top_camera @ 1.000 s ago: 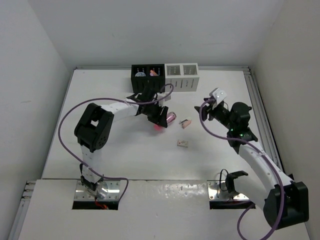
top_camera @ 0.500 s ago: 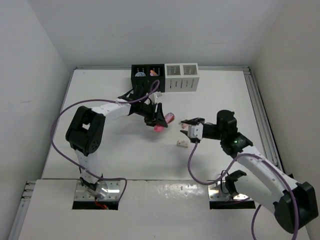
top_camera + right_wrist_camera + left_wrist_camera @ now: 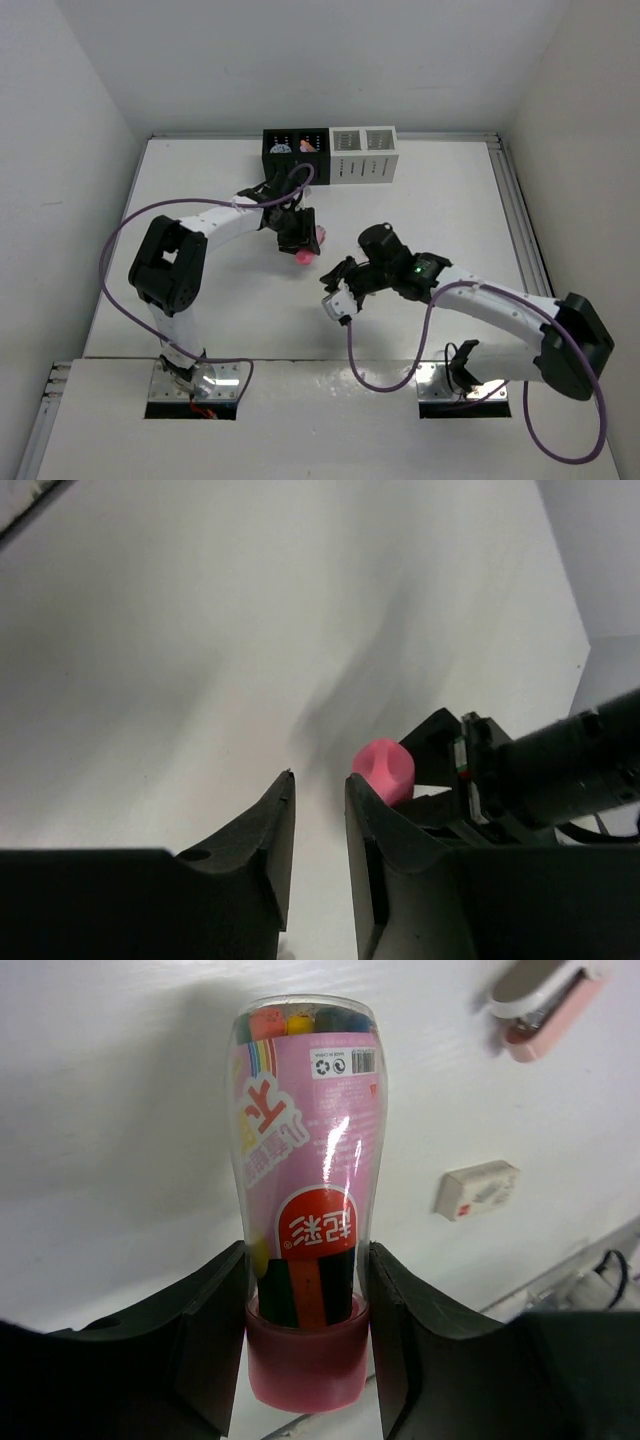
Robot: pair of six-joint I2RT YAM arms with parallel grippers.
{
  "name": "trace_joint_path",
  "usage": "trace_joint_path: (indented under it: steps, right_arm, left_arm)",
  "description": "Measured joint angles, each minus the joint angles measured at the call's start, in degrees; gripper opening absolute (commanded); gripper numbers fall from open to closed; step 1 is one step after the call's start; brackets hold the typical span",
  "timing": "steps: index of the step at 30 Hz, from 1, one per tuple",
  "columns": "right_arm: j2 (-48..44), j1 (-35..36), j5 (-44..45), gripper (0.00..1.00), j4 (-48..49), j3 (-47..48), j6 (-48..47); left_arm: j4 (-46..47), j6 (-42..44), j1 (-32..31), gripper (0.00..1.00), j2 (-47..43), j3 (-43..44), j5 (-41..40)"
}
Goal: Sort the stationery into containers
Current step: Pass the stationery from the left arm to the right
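– One hot-pink tube [image 3: 305, 1130] matters most here. The left gripper [image 3: 305, 1270] pinches it by its cap end, both fingers [image 3: 210, 1330] pressed to its sides. It hangs above the table [image 3: 450, 200], just in front of the black organizer [image 3: 275, 165].

– What is the danger there?

– The grip sits low on a long, glossy body, so I judge it may swivel or slide out on a quick swing. Both cells of the black organizer seem to hold something already, though the overhead view is too small to be sure. Pushed in there, the tube could jam or tip the box. The white organizer [image 3: 364, 165], set against the black organizer's right side, looks the safer home.

– And the right gripper [image 3: 318, 778]?

– It hovers farther out from the black organizer than the tube does, close to the left gripper. Its fingers are drawn near each other with a thin gap and nothing between them. Its own camera has the tube's cap right ahead, so a careless reach could knock the two grippers together.

– The small pieces?

– An eraser block [image 3: 477, 1188] and a pink-and-white piece [image 3: 545, 1005] lie on the table, farther from the black organizer than the tube, ungripped. Closing on air would mean a missed pick.
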Motion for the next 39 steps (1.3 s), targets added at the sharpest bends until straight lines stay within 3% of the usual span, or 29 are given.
trace_joint_path:
  steps: [4, 13, 18, 24, 39]
  right_arm:
    - [5.05, 4.02, 9.25, 0.25, 4.11, 0.00, -0.94]
    - [14.53, 8.39, 26.60, 0.29, 23.12, -0.44, 3.08]
    - [17.18, 8.48, 29.53, 0.35, 29.22, -0.46, 3.21]
    - [20.94, 8.52, 30.99, 0.38, 30.03, -0.35, 2.89]
    - [26.62, 8.26, 32.87, 0.28, 33.22, 2.89, 2.27]
  left_arm:
    - [-1.36, 0.00, -0.66, 0.00, 0.00, 0.15, -4.59]
    - [-3.04, -0.83, -2.47, 0.00, 0.00, 2.05, -10.60]
    - [-3.41, -1.77, -2.49, 0.00, 0.04, 2.08, -10.67]
    - [-3.56, -2.19, -2.49, 0.00, 0.04, 2.49, -10.25]
    - [-3.15, -2.82, -2.47, 0.00, 0.04, 2.84, -9.92]
